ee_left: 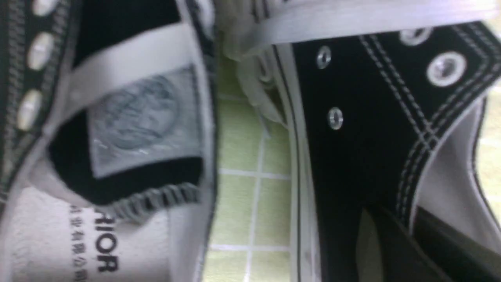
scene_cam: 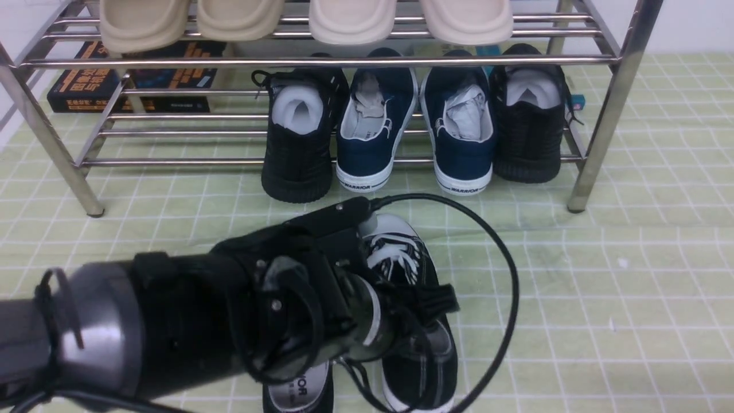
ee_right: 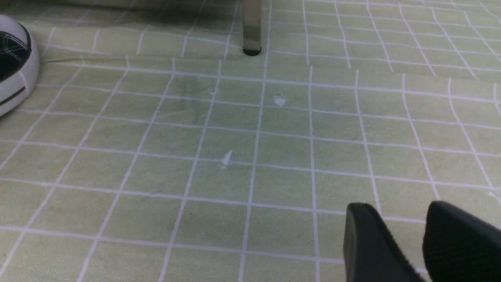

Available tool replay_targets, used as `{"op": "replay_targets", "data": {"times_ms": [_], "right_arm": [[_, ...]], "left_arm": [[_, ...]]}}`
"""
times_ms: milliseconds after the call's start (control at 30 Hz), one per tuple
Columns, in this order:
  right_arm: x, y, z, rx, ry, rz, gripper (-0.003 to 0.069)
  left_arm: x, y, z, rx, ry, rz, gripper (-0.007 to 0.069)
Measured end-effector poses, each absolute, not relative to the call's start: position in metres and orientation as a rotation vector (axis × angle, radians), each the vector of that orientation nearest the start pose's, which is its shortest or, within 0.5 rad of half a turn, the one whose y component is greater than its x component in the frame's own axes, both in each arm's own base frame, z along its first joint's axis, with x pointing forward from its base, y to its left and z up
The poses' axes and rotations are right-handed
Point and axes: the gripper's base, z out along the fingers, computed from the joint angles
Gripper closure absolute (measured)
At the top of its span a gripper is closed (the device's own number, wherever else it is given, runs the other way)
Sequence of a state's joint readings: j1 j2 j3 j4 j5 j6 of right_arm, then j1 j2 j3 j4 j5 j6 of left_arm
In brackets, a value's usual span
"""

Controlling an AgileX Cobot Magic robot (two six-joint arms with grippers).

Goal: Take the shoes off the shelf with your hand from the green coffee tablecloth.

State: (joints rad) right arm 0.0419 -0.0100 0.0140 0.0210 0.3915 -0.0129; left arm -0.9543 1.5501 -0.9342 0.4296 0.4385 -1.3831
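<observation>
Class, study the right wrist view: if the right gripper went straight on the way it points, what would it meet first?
Most likely the green coffee tablecloth: the right gripper points over bare cloth. The shelf leg and the black shoe's toe cap lie off to the side. Depth is unclear.

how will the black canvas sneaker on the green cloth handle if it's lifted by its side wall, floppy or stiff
The black canvas sneaker probably flexes: its thin stitched canvas looks soft, so a side-wall grip may pinch inward. The white rubber sole likely stays stiff and flat, so rolling seems unlikely. The loose white laces may dangle or snag.
</observation>
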Motion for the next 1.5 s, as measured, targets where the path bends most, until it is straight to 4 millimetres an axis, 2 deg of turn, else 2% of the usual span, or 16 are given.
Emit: {"op": "replay_targets", "data": {"times_ms": [300,333,433,467,500,600,700,800,900,1000,1100,1267,1300,1333,1367,1500], "right_arm": [[0.052,0.003,0.174,-0.039,1.879,0.041,0.0421],[0.052,0.003,0.174,-0.039,1.879,0.041,0.0421],[0.052,0.003,0.174,-0.039,1.879,0.041,0.0421],[0.052,0.003,0.174,-0.039,1.879,0.041,0.0421],[0.052,0.003,0.174,-0.039,1.879,0.041,0.0421],[0.052,0.003,0.174,-0.039,1.879,0.041,0.0421],[0.052,0.003,0.174,-0.039,1.879,0.041,0.0421],[0.052,0.003,0.174,-0.039,1.879,0.041,0.0421],[0.052,0.003,0.174,-0.039,1.879,0.041,0.0421],[0.052,0.003,0.174,-0.039,1.879,0.041,0.0421],[0.052,0.003,0.174,-0.039,1.879,0.041,0.0421],[0.052,0.003,0.174,-0.039,1.879,0.041,0.0421],[0.052,0.003,0.174,-0.039,1.879,0.041,0.0421],[0.052,0.003,0.174,-0.039,1.879,0.041,0.0421],[0.052,0.003,0.174,-0.039,1.879,0.041,0.0421],[0.052,0.003,0.174,-0.039,1.879,0.041,0.0421]], "left_arm": [[0.192,-0.242,0.235,-0.152,2.591,-0.512,0.0307],[0.192,-0.242,0.235,-0.151,2.592,-0.512,0.0307],[0.19,-0.23,0.276,-0.112,2.536,-0.474,0.0245],[0.189,-0.229,0.279,-0.118,2.532,-0.474,0.0244],[0.186,-0.218,0.307,-0.064,2.479,-0.438,0.0242],[0.179,-0.19,0.357,-0.028,2.395,-0.311,0.0295],[0.172,-0.161,0.392,-0.045,2.331,-0.155,0.0436],[0.167,-0.131,0.418,-0.058,2.247,-0.081,0.0582],[0.162,-0.099,0.428,-0.066,2.255,-0.06,0.0615],[0.154,-0.075,0.433,-0.012,2.299,-0.074,0.0615],[0.138,-0.062,0.429,0.194,2.365,-0.149,0.0615],[0.105,-0.073,0.383,0.618,2.456,-0.421,0.0613],[0.105,-0.074,0.383,0.618,2.457,-0.441,0.0613],[0.095,-0.079,0.358,0.676,2.486,-0.557,0.0613],[0.095,-0.08,0.355,0.679,2.483,-0.568,0.0613],[0.1,-0.091,0.32,0.503,2.362,-0.77,0.0608]]}}
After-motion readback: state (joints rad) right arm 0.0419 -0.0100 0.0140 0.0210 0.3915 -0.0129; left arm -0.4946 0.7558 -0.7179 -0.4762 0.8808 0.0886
